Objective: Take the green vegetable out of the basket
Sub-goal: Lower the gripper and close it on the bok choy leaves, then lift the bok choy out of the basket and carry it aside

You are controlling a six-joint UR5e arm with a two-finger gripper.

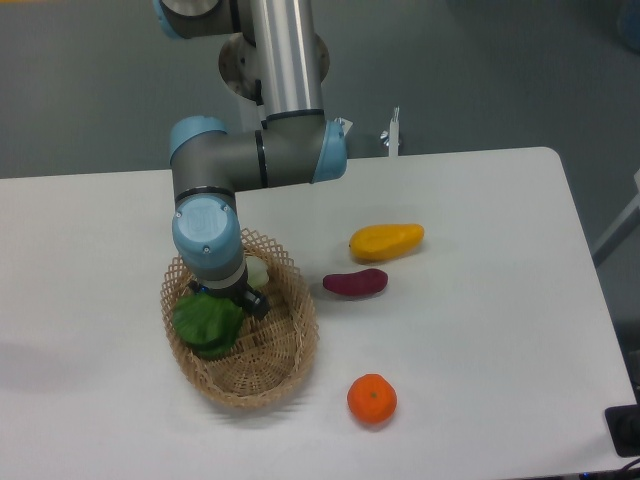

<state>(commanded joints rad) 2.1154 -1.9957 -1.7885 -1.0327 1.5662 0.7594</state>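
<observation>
One green vegetable (207, 324) lies in one basket (285, 372), leaves near-left, pale stem far-right; gripper (232, 298) above it, open.

We see a basket (262, 375) of rough tan woven wicker, a matt, crinkled green vegetable (207, 325), a smooth white table (480, 330), and an arm (285, 60) of brushed metal with glossy blue plastic caps.

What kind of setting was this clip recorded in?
Probably a robotics lab or test bench, not a kitchen. A robot arm is mounted at a plain white table, with toy produce laid out: an orange, a wicker basket holding a green vegetable, and a grey floor behind.
</observation>
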